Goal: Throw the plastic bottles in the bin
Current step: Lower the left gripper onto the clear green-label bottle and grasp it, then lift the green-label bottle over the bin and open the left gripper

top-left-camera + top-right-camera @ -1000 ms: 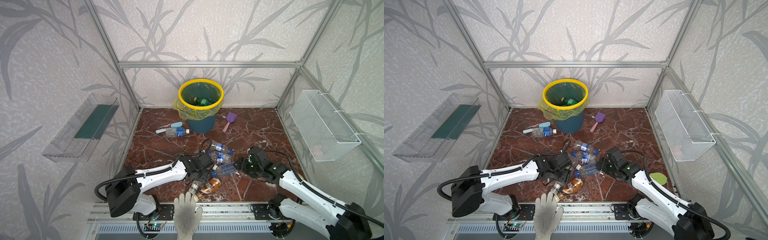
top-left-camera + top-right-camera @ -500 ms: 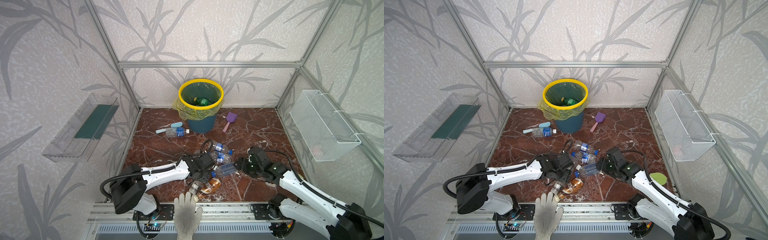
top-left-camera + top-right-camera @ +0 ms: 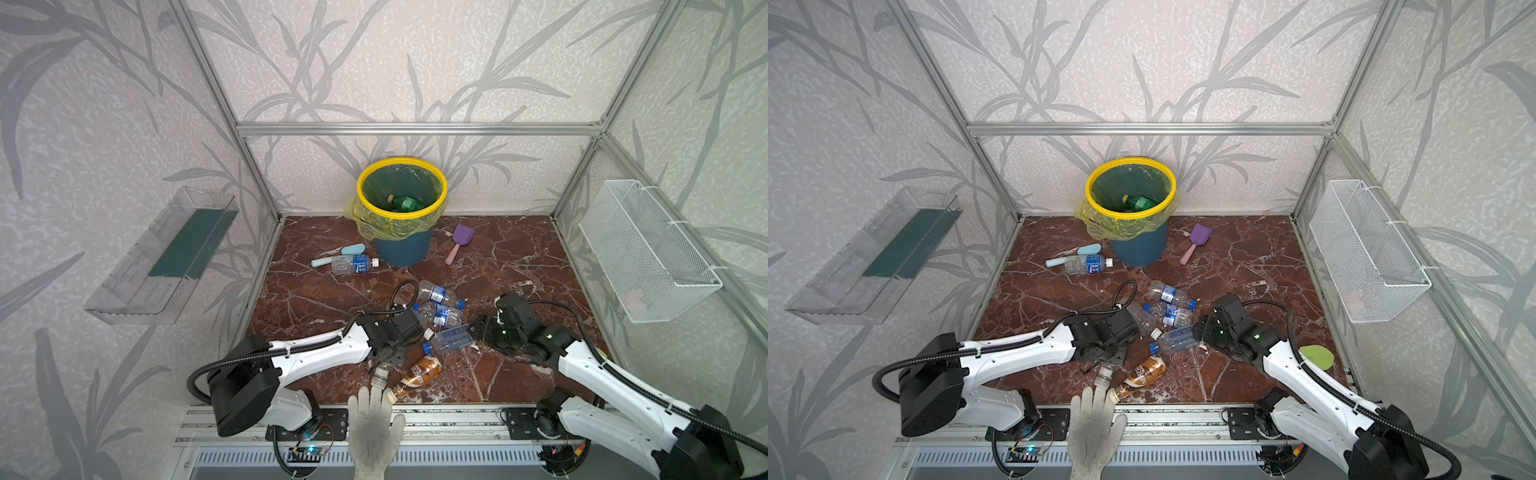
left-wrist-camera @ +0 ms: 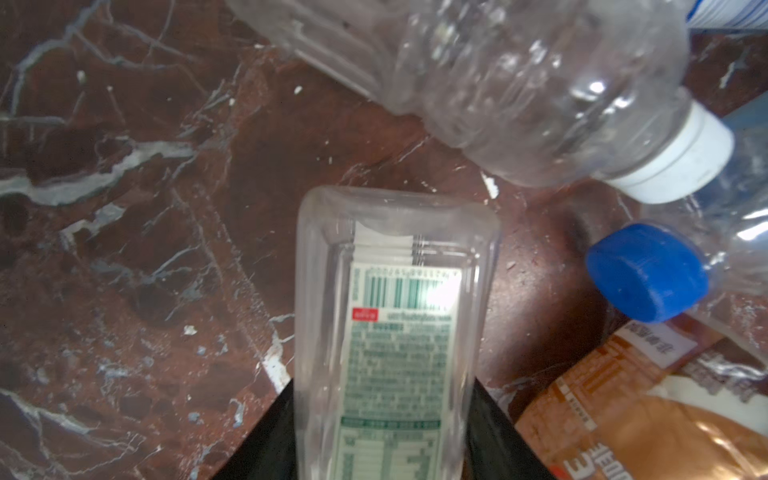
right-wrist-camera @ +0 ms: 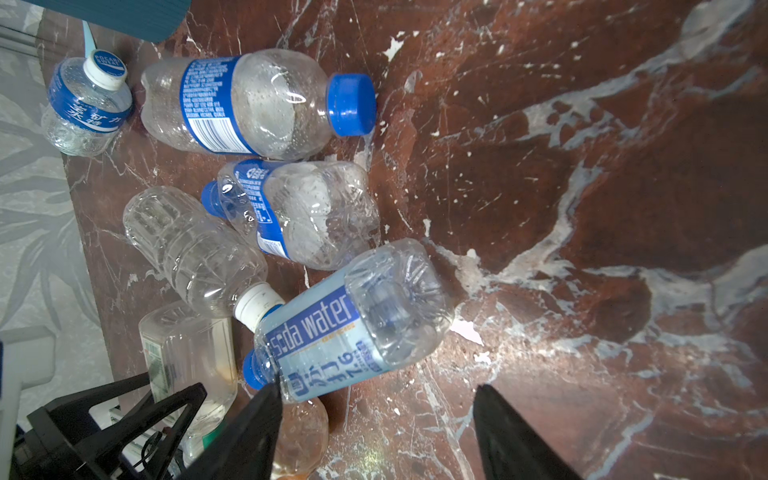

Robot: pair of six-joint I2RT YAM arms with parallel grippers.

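The left tool (image 4: 382, 390) has closed. A second ago its jaws stood well apart over the pile. Now both fingers (image 4: 274, 432) press against the two long sides of the flat clear bottle (image 4: 395, 291) with the green-printed label, whose base sticks out ahead of the fingertips. In both top views the left arm's black elbow block (image 3: 243, 382) sits slightly further left than half a second ago, and the tool's head (image 3: 1100, 353) has settled a touch lower over that bottle's neck (image 3: 1104, 376).
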